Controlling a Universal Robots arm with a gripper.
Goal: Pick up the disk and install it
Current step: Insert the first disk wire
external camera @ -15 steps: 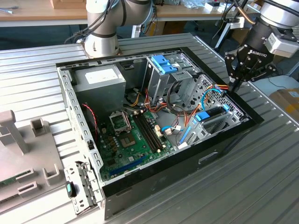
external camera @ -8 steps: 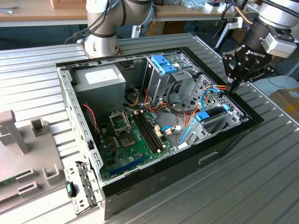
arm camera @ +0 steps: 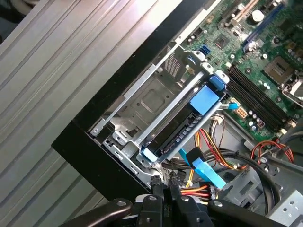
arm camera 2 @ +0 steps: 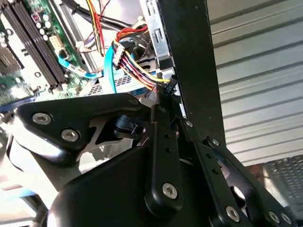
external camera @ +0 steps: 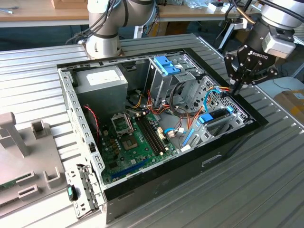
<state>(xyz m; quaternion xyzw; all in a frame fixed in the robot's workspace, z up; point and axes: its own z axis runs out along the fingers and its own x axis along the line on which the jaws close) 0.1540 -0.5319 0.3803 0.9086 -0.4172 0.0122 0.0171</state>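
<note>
Just beside the pincer point(external camera: 236, 88), disk point(arm camera: 182, 126) with blue carrier frame seated in silver drive cage point(arm camera: 142, 106) inside open computer case point(external camera: 109, 202), pincer fingers point(arm camera: 163, 189) nearly shut, grasping black cable connector, tips against coloured cable bundle point(arm camera: 201, 182), ribbed tabletop point(external camera: 266, 190) beneath.

A ribbed grey metal table point(external camera: 266, 190) carries the open computer case point(external camera: 223, 152) (lying centrally), with a grey fixture point(external camera: 23, 161) at its edge.

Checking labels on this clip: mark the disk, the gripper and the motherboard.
disk point(arm camera: 177, 130), first wrist view, dark side edge.
gripper point(external camera: 236, 88), exterior view, between fingertips.
motherboard point(external camera: 128, 142), exterior view, green board middle.
</note>
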